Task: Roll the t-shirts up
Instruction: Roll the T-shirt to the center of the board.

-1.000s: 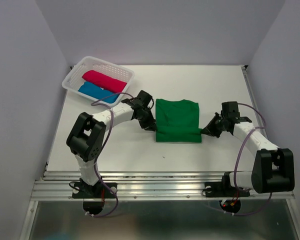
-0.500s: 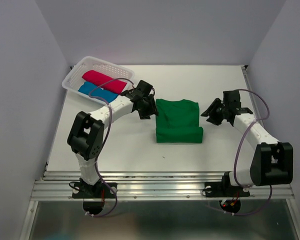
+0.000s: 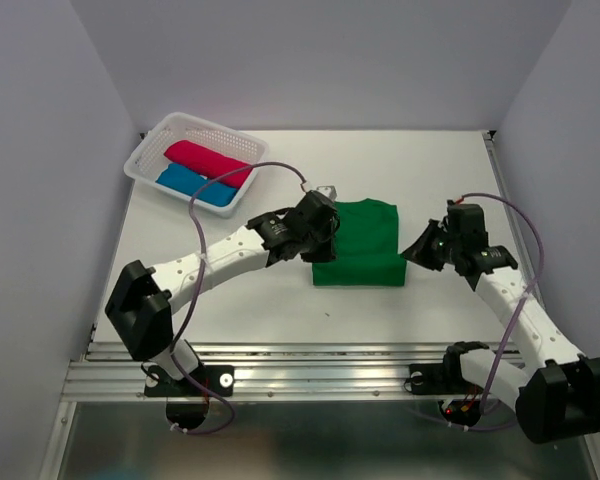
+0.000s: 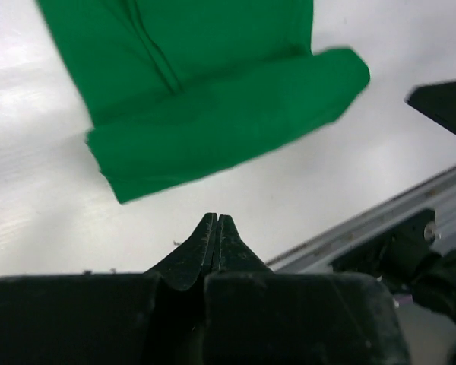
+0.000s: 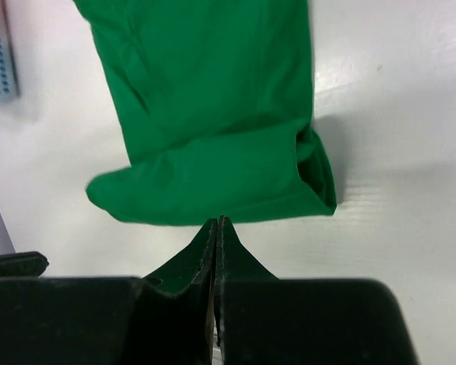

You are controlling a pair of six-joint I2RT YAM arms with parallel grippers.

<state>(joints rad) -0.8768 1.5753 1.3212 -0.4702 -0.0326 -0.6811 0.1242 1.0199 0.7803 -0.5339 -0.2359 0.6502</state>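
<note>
- Two of the three looked done: the crimson-pink t-shirt point(image 3: 208, 160) and the blue t-shirt point(image 3: 192, 183) lay rolled side by side in the white basket point(image 3: 220, 132), far left
- The green t-shirt point(image 3: 358, 232) sat on the table point(image 3: 280, 310) between the arms, and it was only started: a turn or so was rolled at the near hem, the rest flat
- Its long axis ran near to far, collar at the far end, and the roll lay crosswise, left to right
- The left gripper point(image 4: 216, 226) was pinched shut on nothing, just beside the roll's left end
- The right gripper point(image 5: 216, 228) was likewise closed and empty, at the roll's right end
- Left to do, by my reckoning: roll up to the collar, then probably into the basket
</note>
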